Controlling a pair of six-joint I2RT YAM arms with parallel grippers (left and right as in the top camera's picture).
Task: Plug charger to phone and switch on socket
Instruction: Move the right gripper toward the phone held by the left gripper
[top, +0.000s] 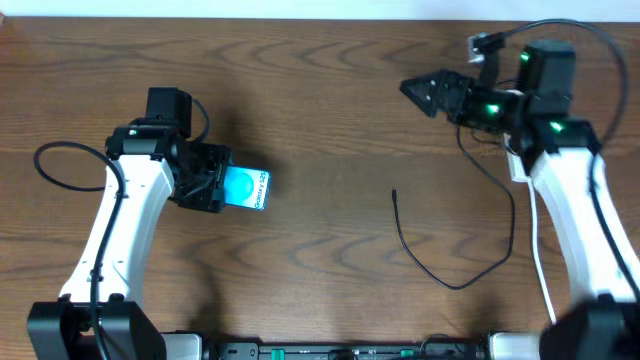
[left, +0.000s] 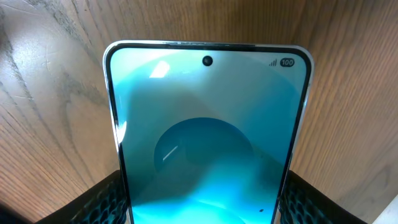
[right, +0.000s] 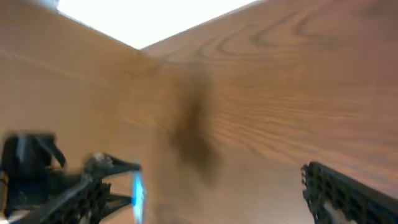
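- desk (top: 330, 90): brown wood, visible grain, smooth with a faint sheen;
- phone (left: 208, 137): glossy glass screen, pale metallic-looking rim;
- left end effector (left: 205, 208) pads (left: 102, 202): black, matt, cross-hatched;
- charger (top: 440, 275): thin black matt cable

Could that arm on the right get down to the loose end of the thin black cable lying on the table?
Probably yes. The right hand is open and empty, and the charger tip lies alone on bare table, nothing standing between them.
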